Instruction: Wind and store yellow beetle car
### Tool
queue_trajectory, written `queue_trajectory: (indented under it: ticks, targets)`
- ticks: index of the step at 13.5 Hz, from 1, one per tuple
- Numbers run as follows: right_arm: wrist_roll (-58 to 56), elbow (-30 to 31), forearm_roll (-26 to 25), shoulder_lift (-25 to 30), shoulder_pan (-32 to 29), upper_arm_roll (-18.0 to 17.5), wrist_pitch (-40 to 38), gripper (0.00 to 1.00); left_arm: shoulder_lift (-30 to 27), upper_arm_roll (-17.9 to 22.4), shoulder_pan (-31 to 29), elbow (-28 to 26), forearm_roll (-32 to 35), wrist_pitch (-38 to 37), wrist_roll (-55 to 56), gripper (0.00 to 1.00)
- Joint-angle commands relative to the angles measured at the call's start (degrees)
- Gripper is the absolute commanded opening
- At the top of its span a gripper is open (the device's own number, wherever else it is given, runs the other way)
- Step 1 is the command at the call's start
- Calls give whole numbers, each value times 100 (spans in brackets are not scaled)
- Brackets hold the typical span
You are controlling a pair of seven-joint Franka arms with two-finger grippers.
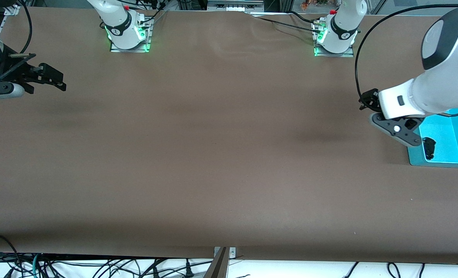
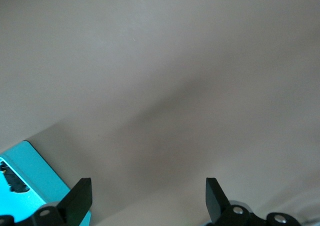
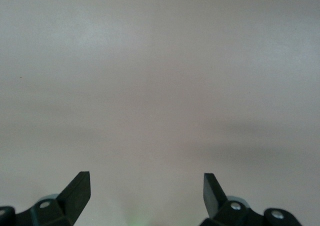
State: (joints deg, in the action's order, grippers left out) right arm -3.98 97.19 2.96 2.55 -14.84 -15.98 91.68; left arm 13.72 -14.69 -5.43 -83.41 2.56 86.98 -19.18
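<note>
Table (image 1: 221, 154): brown cover, wide bare stretch between the two arms.
Turquoise bin (image 1: 455, 135): at the left arm's end of the table, open-topped, partly covered by the left arm; one corner of its rim also caught in the left wrist view (image 2: 35, 178).
Dark shape in bin (image 1: 429, 148): small and black, on the bin floor near the wall that faces the middle of the table; too unclear to name.
Yellow beetle car: not visible in any view; position cannot be told.
Left gripper (image 1: 404, 133): up over the bin's edge on the side toward the middle of the table; fingers spread wide, nothing between them, as seen in the left wrist view (image 2: 147, 198).
Right gripper (image 1: 49, 79): up over the right arm's end of the table, above bare cover; fingers spread wide and empty in the right wrist view (image 3: 146, 193).
Arm bases: both along the table edge farthest from the front camera, green lights glowing at each.
</note>
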Motion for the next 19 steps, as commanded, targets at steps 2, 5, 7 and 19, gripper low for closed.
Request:
queue_trajectory:
  ticks: [2,5,7,19]
  targets:
    - [99,-148,99,-62,-10,-2,-80,100,-1097,1037,691,-1578,-265,1494,1428,100]
    - [82,-157,99,-62,-10,-2,-71,100,-1249,1065,710,-1775,-256,1603,2551,100]
    - [108,-157,99,-62,-1,-11,-62,100,-1205,1056,666,-1705,-256,1507,2333,100]
    - [29,-270,11,-483,51,-37,175,100,-1161,1056,587,-1643,-335,1366,2165,100]
